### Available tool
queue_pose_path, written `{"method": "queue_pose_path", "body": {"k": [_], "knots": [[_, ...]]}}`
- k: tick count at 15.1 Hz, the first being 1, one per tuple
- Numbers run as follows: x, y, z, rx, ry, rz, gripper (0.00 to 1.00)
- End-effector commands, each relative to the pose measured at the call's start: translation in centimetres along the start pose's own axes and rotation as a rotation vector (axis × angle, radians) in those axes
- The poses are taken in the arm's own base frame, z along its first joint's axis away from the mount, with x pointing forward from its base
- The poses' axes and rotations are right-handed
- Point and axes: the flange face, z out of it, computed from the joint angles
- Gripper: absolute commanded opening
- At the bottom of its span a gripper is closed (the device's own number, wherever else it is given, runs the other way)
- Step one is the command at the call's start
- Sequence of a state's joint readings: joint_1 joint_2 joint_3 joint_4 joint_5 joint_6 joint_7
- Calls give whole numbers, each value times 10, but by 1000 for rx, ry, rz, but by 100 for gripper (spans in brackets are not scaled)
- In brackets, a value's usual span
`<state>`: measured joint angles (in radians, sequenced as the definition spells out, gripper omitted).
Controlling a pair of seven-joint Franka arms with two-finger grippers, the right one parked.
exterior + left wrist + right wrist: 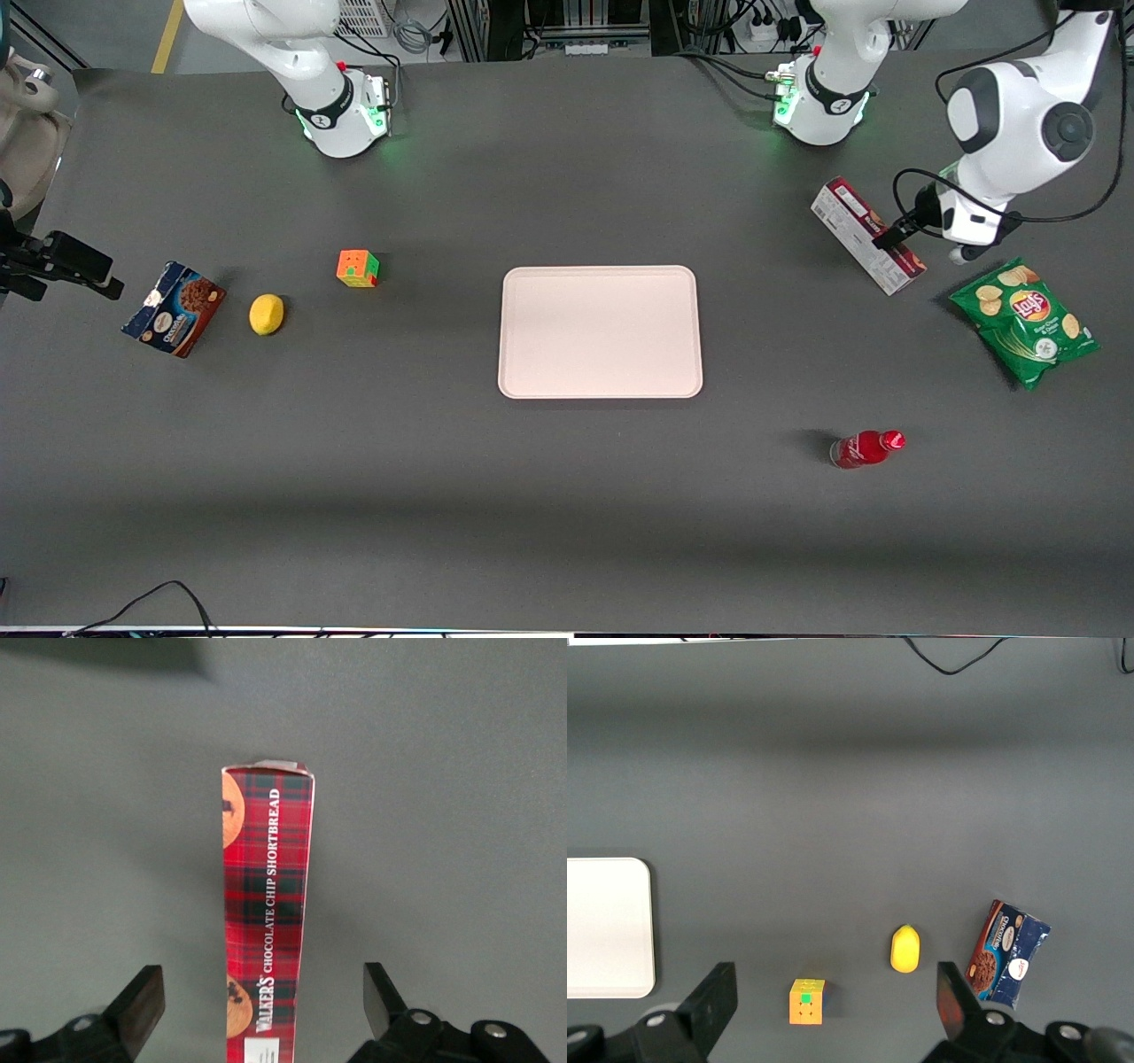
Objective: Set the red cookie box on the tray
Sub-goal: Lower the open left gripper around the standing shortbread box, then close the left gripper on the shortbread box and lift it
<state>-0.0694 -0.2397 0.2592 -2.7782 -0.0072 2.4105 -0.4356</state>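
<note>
The red cookie box [866, 235] is a long tartan-red carton with a white printed side. It lies on the table toward the working arm's end, farther from the front camera than the tray [601, 331]. The cream-pink tray lies mid-table and holds nothing. My left gripper [959, 252] hovers over the box's middle. In the left wrist view the box [266, 912] runs lengthwise between my fingers [142, 1005], which stand wide open with clear gaps on both sides and touch nothing.
A green chip bag [1026, 321] lies beside the gripper, nearer the camera. A red bottle [866, 448] lies nearer the camera than the tray. Toward the parked arm's end lie a puzzle cube [357, 268], a lemon [266, 314] and a blue-and-brown cookie box [174, 307].
</note>
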Motion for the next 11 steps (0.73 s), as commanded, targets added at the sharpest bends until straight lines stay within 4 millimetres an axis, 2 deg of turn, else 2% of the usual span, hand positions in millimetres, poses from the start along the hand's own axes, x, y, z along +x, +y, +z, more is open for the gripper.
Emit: {"method": "queue_pose_path", "body": {"k": [1,8,11], "knots": [[-26,-7,23,-33,75,-20,100],[-29,-13,56,-16,89,-42,100],[-29,-14,62,-6,81,-48,100]]}}
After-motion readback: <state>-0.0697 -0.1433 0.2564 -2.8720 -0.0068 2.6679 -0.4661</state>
